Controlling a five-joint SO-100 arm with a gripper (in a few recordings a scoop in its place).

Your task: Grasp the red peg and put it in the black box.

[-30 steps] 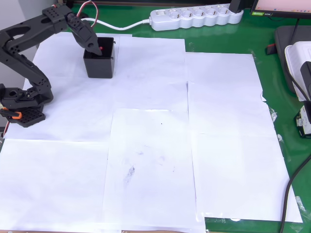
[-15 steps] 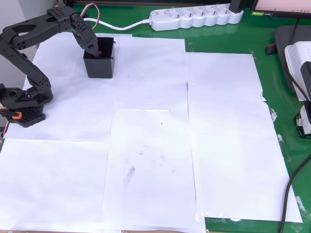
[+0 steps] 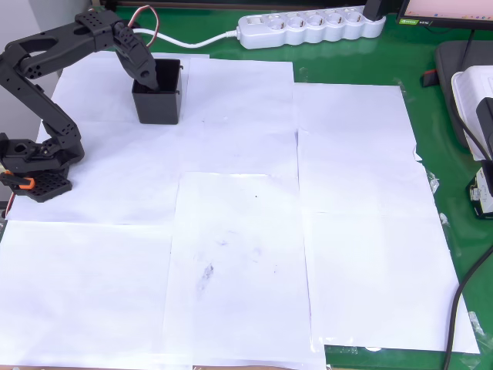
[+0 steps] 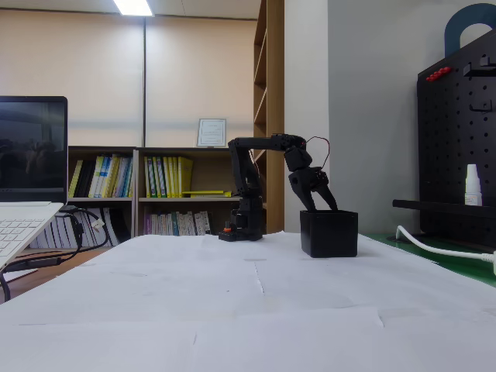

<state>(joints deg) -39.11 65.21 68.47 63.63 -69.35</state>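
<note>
The black box (image 3: 159, 106) stands on white paper at the upper left of the overhead view, and right of centre in the fixed view (image 4: 329, 233). My gripper (image 3: 149, 79) hangs over the box's opening with its tips just inside the rim. From the side in the fixed view, the gripper (image 4: 322, 206) is open, its two fingers spread in a V above the box's top edge. Nothing shows between the fingers. The red peg is hidden.
The arm's black base (image 3: 35, 166) sits at the left edge. A white power strip (image 3: 308, 27) and its cable lie behind the box on the green mat. White paper sheets (image 3: 254, 231) cover the table. A laptop (image 4: 23, 225) is at the left.
A red speck showed at the fingertips over the box in both earlier frames; it is gone now. The gripper shifted slightly towards the box's left edge and then held still.
</note>
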